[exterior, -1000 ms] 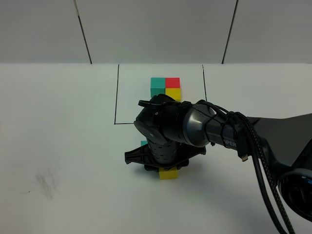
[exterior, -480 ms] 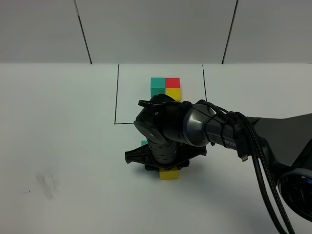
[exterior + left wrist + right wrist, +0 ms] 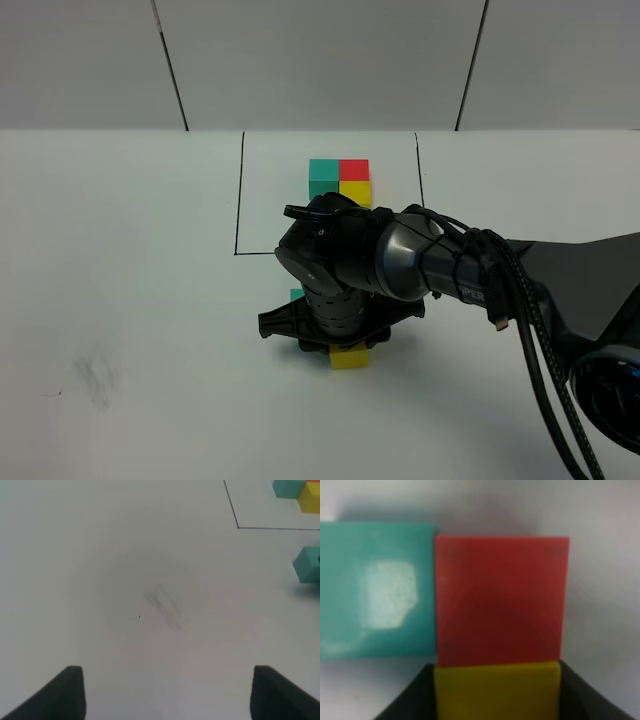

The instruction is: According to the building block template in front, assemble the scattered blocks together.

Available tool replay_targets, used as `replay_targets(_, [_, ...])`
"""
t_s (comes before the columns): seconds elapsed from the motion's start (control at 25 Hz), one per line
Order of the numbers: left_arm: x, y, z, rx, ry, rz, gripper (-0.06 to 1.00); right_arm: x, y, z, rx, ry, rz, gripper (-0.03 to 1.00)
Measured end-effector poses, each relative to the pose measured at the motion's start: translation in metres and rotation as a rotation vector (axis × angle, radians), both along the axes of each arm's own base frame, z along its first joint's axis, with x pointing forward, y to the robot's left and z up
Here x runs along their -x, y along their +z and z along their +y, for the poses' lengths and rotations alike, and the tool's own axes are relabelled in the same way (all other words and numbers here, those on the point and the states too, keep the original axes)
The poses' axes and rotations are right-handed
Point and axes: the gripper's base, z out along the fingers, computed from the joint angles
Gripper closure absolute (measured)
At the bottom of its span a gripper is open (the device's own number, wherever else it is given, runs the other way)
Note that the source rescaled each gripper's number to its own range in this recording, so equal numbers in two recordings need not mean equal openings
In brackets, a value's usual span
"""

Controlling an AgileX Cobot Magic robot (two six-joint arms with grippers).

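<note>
The building block template (image 3: 340, 180) sits inside the black outline (image 3: 240, 200), with teal and red cubes at the back and a yellow one in front of the red. My right gripper (image 3: 335, 335) reaches across the middle and hangs low over the scattered blocks. Past it show only the yellow block (image 3: 348, 358) and a sliver of the teal block (image 3: 296, 294). In the right wrist view the teal block (image 3: 375, 610) touches the red block (image 3: 500, 600). The yellow block (image 3: 497, 690) butts against the red one, and the right gripper (image 3: 497, 700) is shut on it. My left gripper (image 3: 167, 695) is open over bare table.
The left wrist view shows a faint grey smudge (image 3: 162, 602) on the white table, the loose teal block (image 3: 307, 565) at one side and a corner of the outline (image 3: 238, 527). The right arm's cables (image 3: 530, 340) trail toward the lower right.
</note>
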Motion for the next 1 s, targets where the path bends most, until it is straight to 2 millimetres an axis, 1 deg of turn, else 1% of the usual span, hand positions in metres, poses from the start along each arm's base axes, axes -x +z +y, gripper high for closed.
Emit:
replay_targets(0.12, [0.000,0.000,0.000,0.001,0.000,0.000,0.39,0.001,-0.008,-0.001,0.023,0.011,0.023,0.65])
replay_targets(0.2, [0.000,0.000,0.000,0.001,0.000,0.000,0.39,0.002,-0.009,-0.001,0.028,0.022,0.032,0.60])
replay_targets(0.32, [0.000,0.000,0.000,0.001,0.001,0.000,0.39,0.002,-0.009,-0.001,0.029,0.033,0.034,0.55])
replay_targets(0.4, [0.000,0.000,0.000,0.001,0.001,0.000,0.39,0.002,-0.007,-0.001,0.026,0.035,0.033,0.54])
replay_targets(0.48, [0.000,0.000,0.000,0.001,0.001,0.000,0.39,0.002,-0.001,-0.001,0.016,0.045,0.026,0.54])
replay_targets(0.64, [0.000,0.000,0.000,0.001,0.001,0.000,0.39,0.003,0.020,-0.002,-0.021,0.053,-0.002,0.53])
replay_targets(0.72, [0.000,0.000,0.000,0.001,0.001,0.000,0.39,0.004,0.032,-0.003,-0.035,0.056,-0.015,0.51])
replay_targets(0.84, [0.000,0.000,0.000,0.001,0.001,0.000,0.39,0.005,0.046,-0.006,-0.045,0.071,-0.026,0.38])
replay_targets(1.0, [0.000,0.000,0.000,0.001,0.001,0.000,0.39,0.008,0.066,-0.010,-0.051,0.096,-0.044,0.08])
